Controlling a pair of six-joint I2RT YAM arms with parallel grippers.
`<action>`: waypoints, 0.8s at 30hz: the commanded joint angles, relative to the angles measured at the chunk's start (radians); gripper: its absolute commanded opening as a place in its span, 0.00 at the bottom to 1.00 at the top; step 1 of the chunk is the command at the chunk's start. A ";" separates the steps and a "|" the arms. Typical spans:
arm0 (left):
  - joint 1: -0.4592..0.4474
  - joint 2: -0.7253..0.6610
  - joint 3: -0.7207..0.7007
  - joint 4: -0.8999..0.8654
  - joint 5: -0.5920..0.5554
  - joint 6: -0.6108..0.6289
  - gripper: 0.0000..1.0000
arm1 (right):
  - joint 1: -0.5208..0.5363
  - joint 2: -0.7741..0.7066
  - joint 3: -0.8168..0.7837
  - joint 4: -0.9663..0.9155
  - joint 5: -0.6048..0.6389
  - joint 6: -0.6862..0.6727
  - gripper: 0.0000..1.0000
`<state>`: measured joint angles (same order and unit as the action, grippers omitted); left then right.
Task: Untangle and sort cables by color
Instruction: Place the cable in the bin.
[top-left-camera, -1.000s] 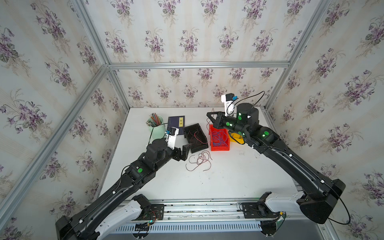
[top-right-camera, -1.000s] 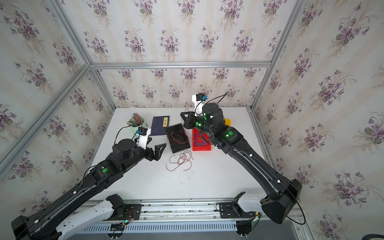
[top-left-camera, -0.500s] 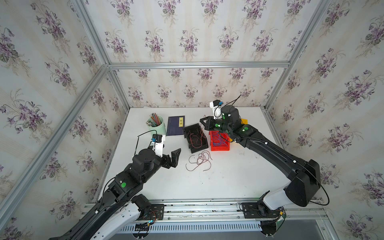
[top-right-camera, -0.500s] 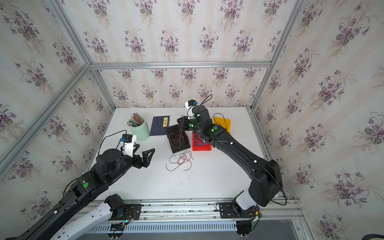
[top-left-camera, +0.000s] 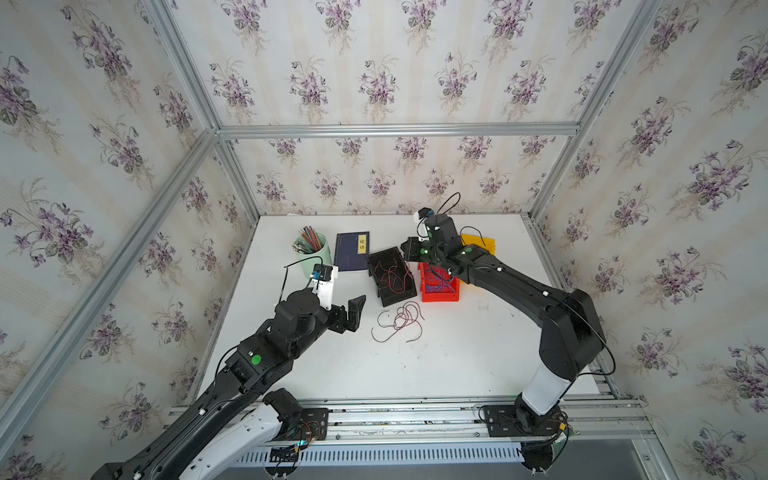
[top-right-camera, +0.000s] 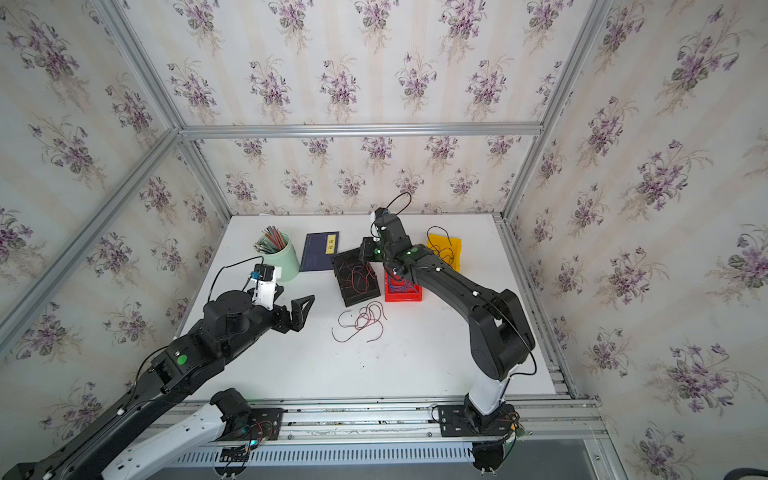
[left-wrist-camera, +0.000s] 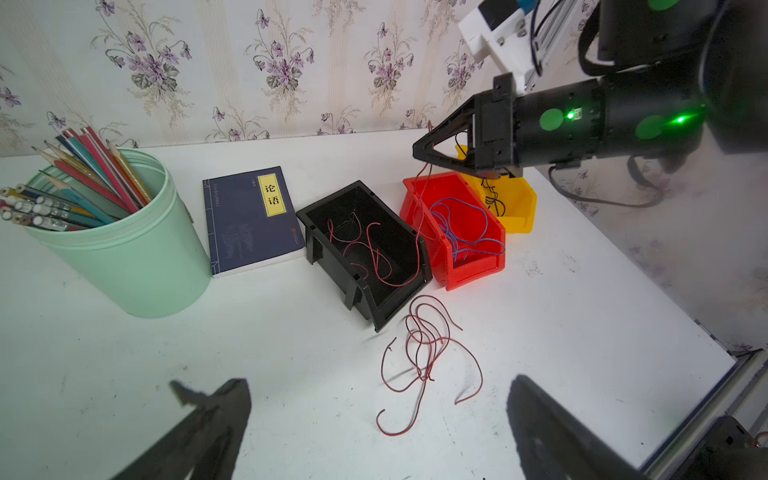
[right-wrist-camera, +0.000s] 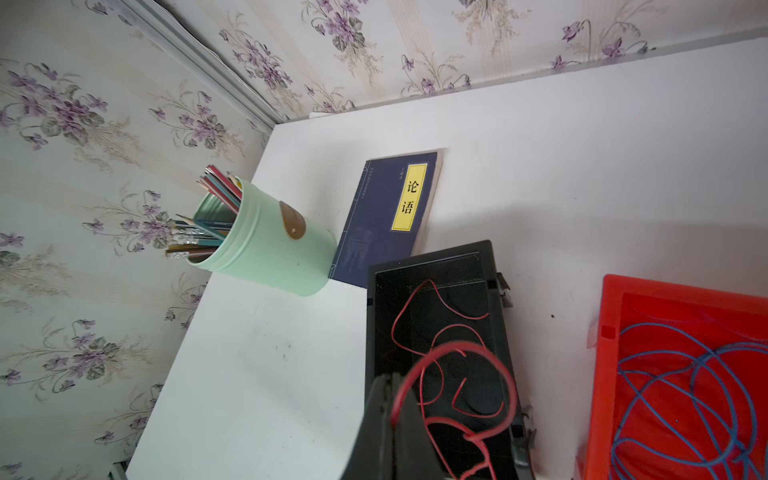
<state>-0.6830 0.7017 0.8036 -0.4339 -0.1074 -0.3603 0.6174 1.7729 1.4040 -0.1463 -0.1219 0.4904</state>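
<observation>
A loose tangle of red cables (top-left-camera: 399, 322) (left-wrist-camera: 424, 353) lies on the white table in front of the black bin (top-left-camera: 397, 300). More red cables lie inside that bin. My right gripper (top-left-camera: 409, 249) (right-wrist-camera: 392, 382) hovers over the bin's far end, shut on one red cable (left-wrist-camera: 422, 208) (right-wrist-camera: 478, 353) that hangs down into the bin. Blue cables (right-wrist-camera: 685, 395) fill the red bin (top-left-camera: 440, 296), and black cables (left-wrist-camera: 494, 199) lie in the yellow bin (top-left-camera: 478, 243). Left of the tangle, my left gripper (top-left-camera: 351, 313) (left-wrist-camera: 378, 382) stands open and holds nothing.
A mint-green cup of coloured pencils (top-left-camera: 313, 249) and a dark blue book (top-left-camera: 352, 251) stand at the back left, beside the black bin. The three bins sit close together in a row. Walls enclose the table (top-left-camera: 457, 365) on three sides.
My right gripper has come left and lower over the black bin, carrying the red cable. The left arm has drawn back a little from the bins, still open.
</observation>
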 joint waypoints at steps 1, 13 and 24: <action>0.000 -0.005 0.004 -0.002 -0.022 0.027 0.99 | 0.001 0.043 0.029 0.056 0.016 -0.023 0.00; 0.034 0.034 0.017 0.001 -0.049 0.073 0.99 | 0.027 0.191 0.128 0.112 -0.090 -0.021 0.00; 0.048 0.050 0.011 0.018 -0.034 0.057 0.99 | 0.031 0.317 0.182 -0.061 -0.085 -0.037 0.00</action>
<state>-0.6353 0.7540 0.8131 -0.4366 -0.1459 -0.3019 0.6479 2.0716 1.5742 -0.1272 -0.2230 0.4721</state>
